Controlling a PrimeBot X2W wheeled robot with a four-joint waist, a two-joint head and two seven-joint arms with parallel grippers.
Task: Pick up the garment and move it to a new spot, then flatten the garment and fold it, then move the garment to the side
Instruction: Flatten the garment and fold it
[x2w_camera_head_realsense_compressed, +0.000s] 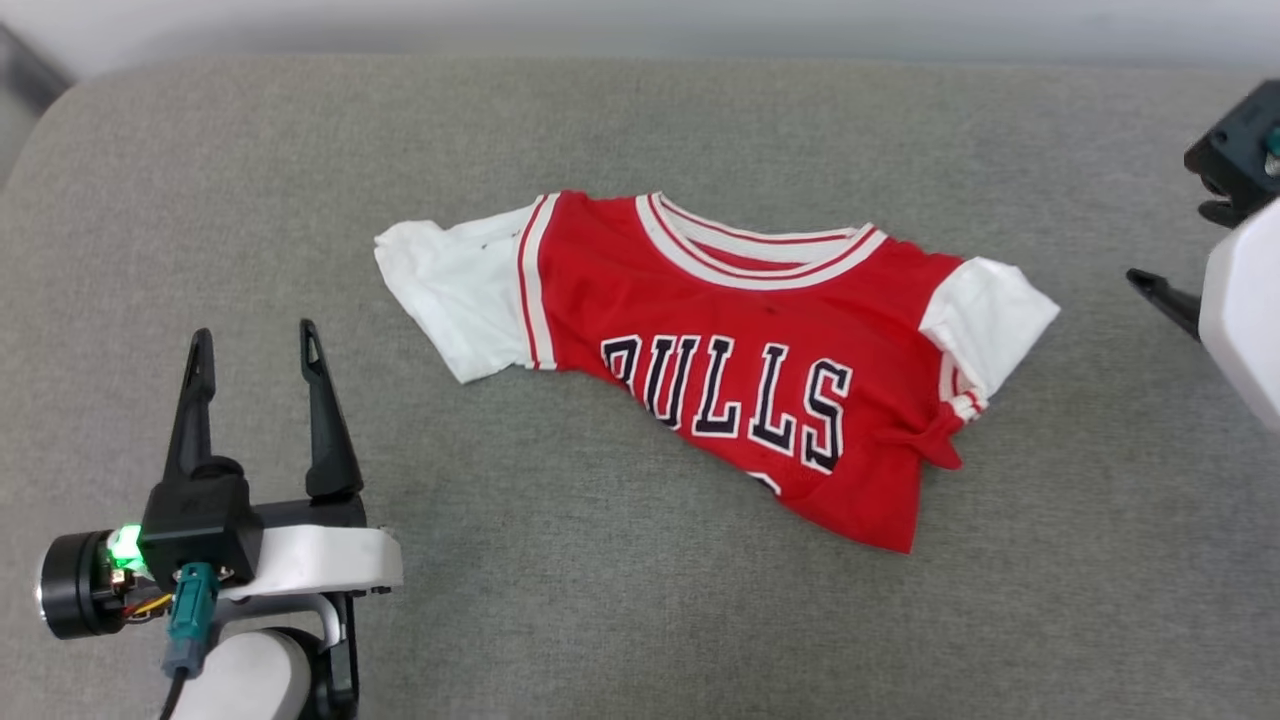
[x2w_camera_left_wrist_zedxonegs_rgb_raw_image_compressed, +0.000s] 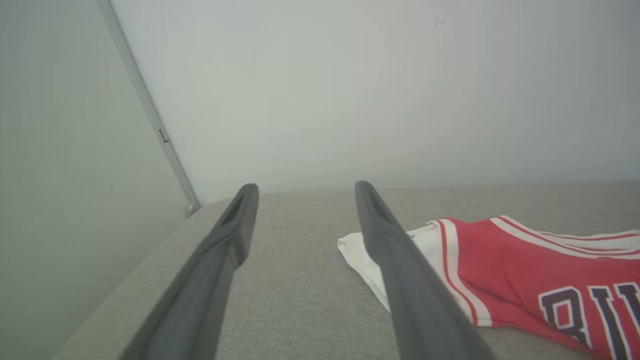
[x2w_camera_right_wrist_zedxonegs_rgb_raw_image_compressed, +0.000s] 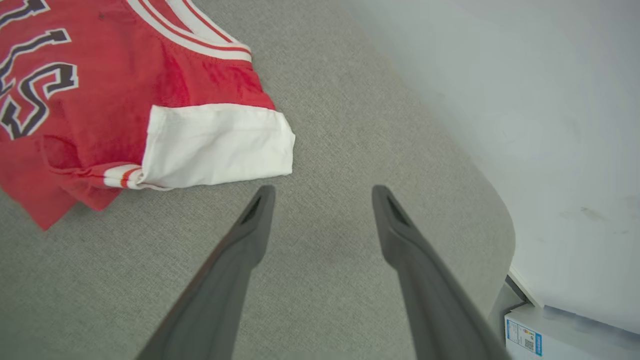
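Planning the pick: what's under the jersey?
The garment lies on the grey cloth-covered table; grey fabric shows around its edges. Its lower part looks folded under, so anything beneath is hidden.

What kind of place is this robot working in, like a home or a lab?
Probably an indoor lab or test room rather than a home: a grey cloth-covered table with rounded corners, bare pale walls close behind it, and a labelled box below its edge.
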